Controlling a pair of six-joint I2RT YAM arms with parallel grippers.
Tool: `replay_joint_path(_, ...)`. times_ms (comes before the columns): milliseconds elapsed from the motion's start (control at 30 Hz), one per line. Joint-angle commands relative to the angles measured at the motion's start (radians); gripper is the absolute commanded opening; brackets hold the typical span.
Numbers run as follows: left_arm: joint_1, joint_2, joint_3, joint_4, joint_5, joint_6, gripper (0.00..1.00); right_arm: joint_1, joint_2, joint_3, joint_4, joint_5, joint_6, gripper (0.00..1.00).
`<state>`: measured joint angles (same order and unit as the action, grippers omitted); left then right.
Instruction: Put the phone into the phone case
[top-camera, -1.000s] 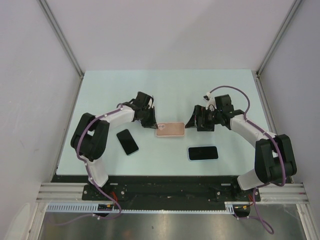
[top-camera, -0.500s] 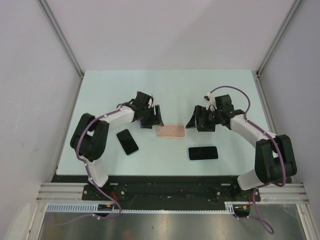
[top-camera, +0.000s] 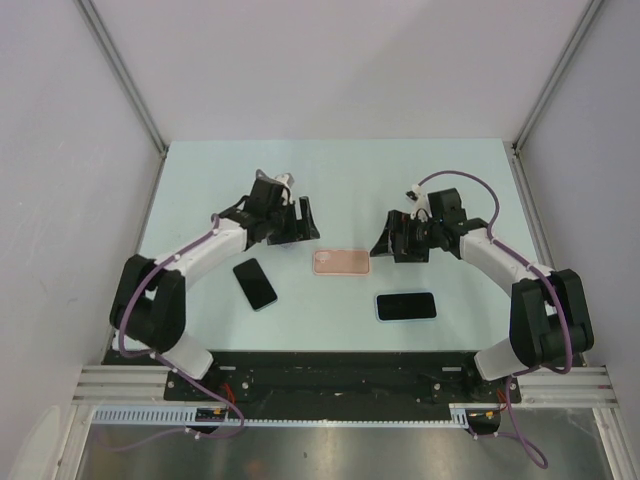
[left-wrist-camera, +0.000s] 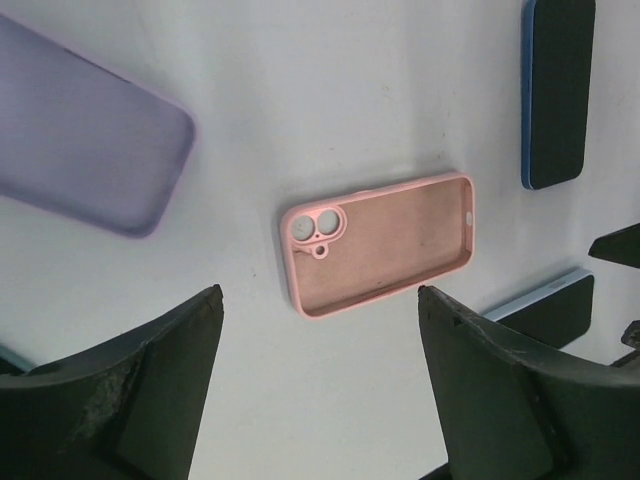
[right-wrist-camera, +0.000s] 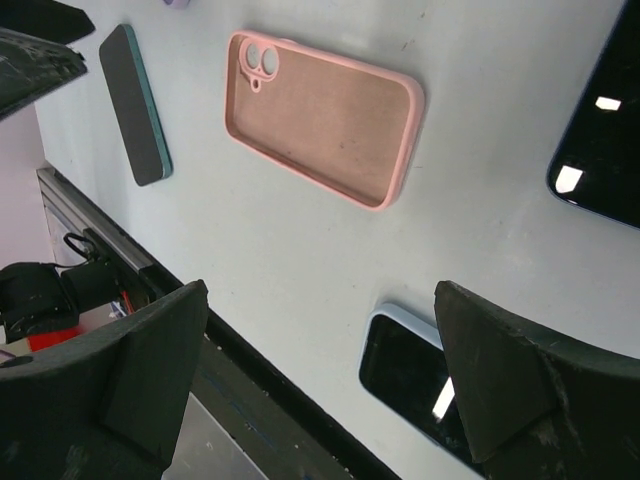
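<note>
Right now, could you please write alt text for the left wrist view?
An empty pink phone case lies open side up on the pale table, beyond the open left pincer. A flat purple item lies upper left; two dark phones sit at the right edge.

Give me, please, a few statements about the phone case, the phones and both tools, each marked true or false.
1. The pink case lies on the table, hollow side up and empty. True.
2. The left tool grips the case. False: it is open, holds nothing and is apart from the case.
3. The phone with the light blue edge lies outside the case. True.
4. The right tool is shut on a phone. False: it is open and empty.
5. The dark phone rests on top of the case. False: it lies on the table apart from the case, on the left tool's side.
</note>
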<state>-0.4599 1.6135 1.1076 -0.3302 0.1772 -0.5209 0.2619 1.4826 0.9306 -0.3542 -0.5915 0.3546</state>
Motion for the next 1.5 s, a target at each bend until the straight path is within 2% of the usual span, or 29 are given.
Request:
replay_joint_path(0, 0.043, -0.118, -0.054, 0.013, -0.050, 0.036, 0.83, 0.040, -0.019, 0.057, 0.018, -0.007, 0.003, 1.00)
replay_joint_path(300, 0.168, -0.348, -0.201, 0.008, -0.084, 0.064, 0.83, 0.148, 0.051, 0.119, 0.080, -0.027, 0.049, 1.00)
replay_joint_path(500, 0.276, -0.513, -0.321, -0.010, -0.070, -0.005, 0.82, 0.250, 0.128, 0.183, 0.138, -0.027, 0.080, 1.00)
replay_joint_path(633, 0.358, -0.564, -0.399, -0.029, -0.036, -0.056, 0.82, 0.310, 0.201, 0.217, 0.193, -0.036, 0.122, 0.99)
replay_joint_path(900, 0.544, -0.535, -0.499, -0.041, 0.120, -0.080, 0.82, 0.437, 0.341, 0.289, 0.291, -0.051, 0.173, 0.99)
replay_joint_path(1000, 0.575, -0.515, -0.519, -0.041, 0.139, -0.073, 0.82, 0.467, 0.396, 0.304, 0.325, -0.056, 0.176, 0.99)
replay_joint_path(1233, 0.592, -0.435, -0.516, -0.035, 0.154, -0.030, 0.82, 0.516, 0.504, 0.327, 0.411, -0.057, 0.187, 0.98)
replay_joint_path(1467, 0.593, -0.325, -0.503, 0.012, 0.195, -0.019, 0.77, 0.527, 0.585, 0.389, 0.477, -0.073, 0.217, 0.98)
